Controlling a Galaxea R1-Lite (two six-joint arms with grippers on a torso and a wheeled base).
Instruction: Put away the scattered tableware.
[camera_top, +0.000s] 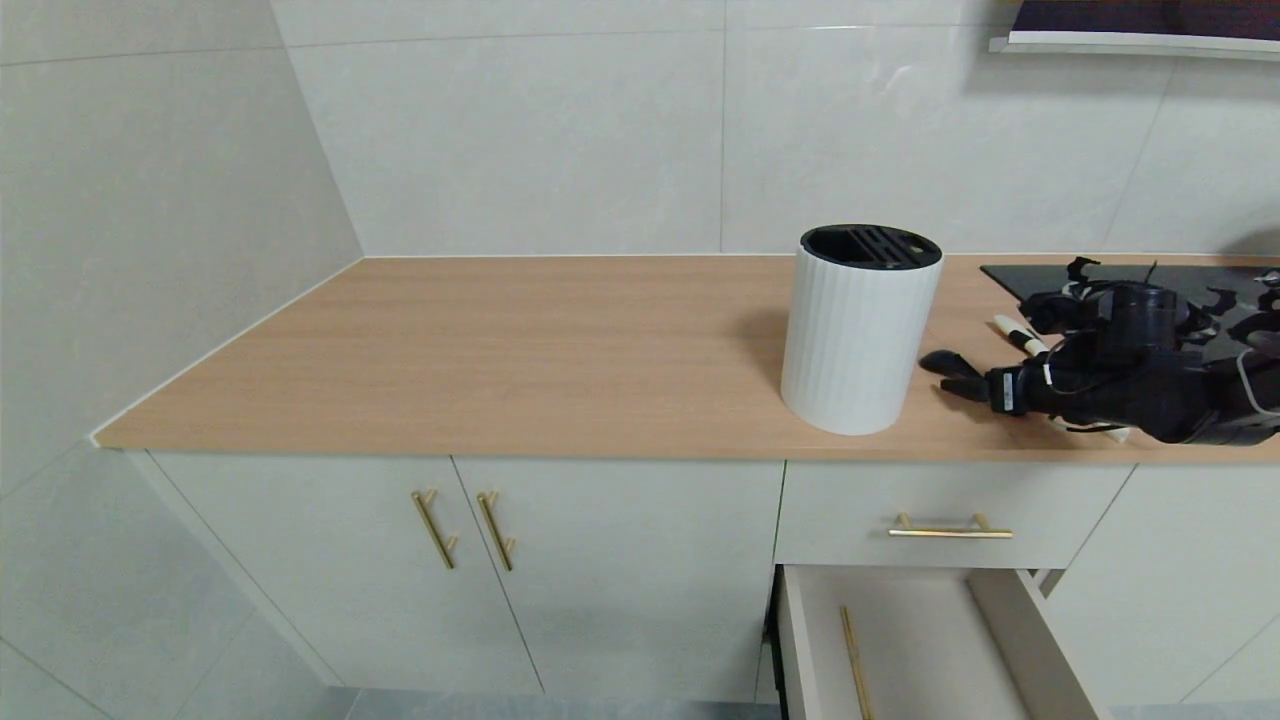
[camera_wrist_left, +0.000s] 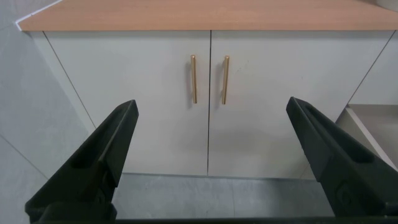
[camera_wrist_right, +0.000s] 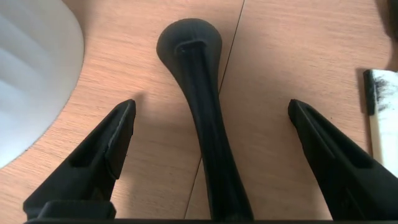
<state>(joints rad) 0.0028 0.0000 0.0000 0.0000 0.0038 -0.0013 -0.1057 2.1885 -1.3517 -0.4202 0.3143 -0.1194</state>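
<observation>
Flat on the table beside the white holder, the black utensil handle is straddled by the right pincer, released and empty; it is judged light, stiff and slick, best gripped at its narrow waist.

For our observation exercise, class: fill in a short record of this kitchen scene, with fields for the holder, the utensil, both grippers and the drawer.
holder: white, ribbed, upright on the counter, black slotted top
utensil: black handle lying flat on the counter beside the holder
right gripper: open, fingers either side of the handle
left gripper: open, facing the cabinet doors
drawer: pulled open, thin stick inside
</observation>
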